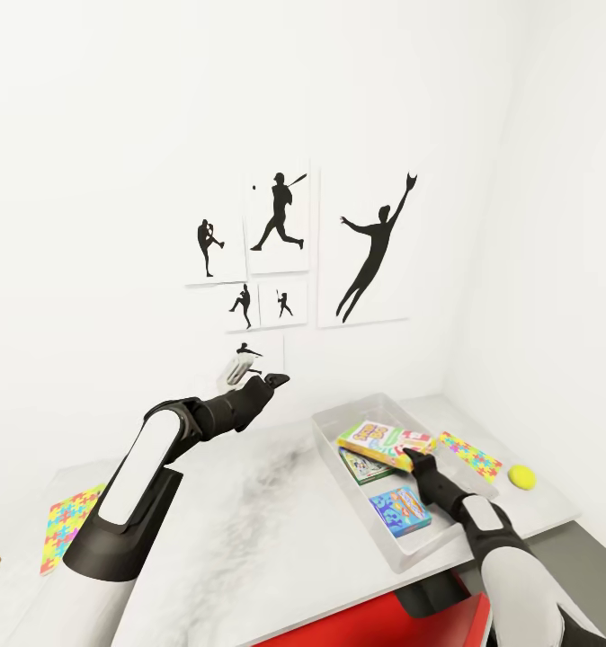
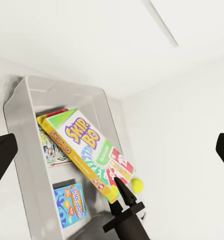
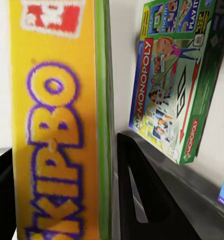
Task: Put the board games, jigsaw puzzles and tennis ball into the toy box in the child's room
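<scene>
Clamped on its yellow spine by the right pincer (image 1: 409,460), the Skip-Bo board game (image 1: 386,441) hangs tilted over the toy box (image 1: 334,420) on the table (image 1: 249,503), above a Monopoly box (image 1: 364,468) and a light blue game box (image 1: 399,510) already lying inside. To finish well, level the box, lower it onto the others, then let go. Outside remain the tennis ball (image 1: 522,476) and two jigsaw puzzles (image 1: 469,454), one at each end; the left pincer (image 1: 260,370) hovers wide and empty.
</scene>
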Motion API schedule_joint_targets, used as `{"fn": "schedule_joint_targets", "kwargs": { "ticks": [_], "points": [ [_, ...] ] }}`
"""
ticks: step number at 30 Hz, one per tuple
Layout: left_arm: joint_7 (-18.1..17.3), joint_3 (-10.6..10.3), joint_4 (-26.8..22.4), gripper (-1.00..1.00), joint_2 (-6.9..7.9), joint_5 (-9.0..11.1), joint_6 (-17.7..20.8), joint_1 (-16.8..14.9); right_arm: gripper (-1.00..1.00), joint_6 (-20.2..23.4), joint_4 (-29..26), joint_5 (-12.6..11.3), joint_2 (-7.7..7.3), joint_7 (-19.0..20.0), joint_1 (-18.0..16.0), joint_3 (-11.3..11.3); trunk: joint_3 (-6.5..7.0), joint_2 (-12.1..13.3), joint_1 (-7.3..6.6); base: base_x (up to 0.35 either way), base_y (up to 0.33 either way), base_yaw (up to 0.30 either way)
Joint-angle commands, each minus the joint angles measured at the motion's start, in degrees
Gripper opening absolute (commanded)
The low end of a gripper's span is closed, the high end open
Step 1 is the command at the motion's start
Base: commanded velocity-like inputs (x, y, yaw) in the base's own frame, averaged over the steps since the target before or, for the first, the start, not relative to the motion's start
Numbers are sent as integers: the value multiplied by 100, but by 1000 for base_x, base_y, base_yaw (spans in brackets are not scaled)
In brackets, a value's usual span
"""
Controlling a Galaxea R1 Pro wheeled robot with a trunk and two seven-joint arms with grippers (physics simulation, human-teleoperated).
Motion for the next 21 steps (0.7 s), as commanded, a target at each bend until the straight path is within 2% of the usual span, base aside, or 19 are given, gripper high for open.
{"fn": "schedule_joint_targets", "kwargs": {
  "ticks": [1,14,15,21],
  "points": [
    [47,-5,-5,100,4,44,-5,-4,-100,33,15,-32,3,8,-7,-35,-3,-5,2,0,0,0],
    [47,-5,-5,100,4,44,-5,-4,-100,2,76,-33,-26,3,-18,-35,-3,-5,2,0,0,0],
    [47,-5,-5,100,4,44,-5,-4,100,2,78,-33,-38,2,-20,-36,-3,-5,2,0,0,0],
    [47,-5,-5,100,4,44,-5,-4,100,3,88,-32,-78,-3,-44,-40,-3,-5,2,0,0,0]
  ]
}}
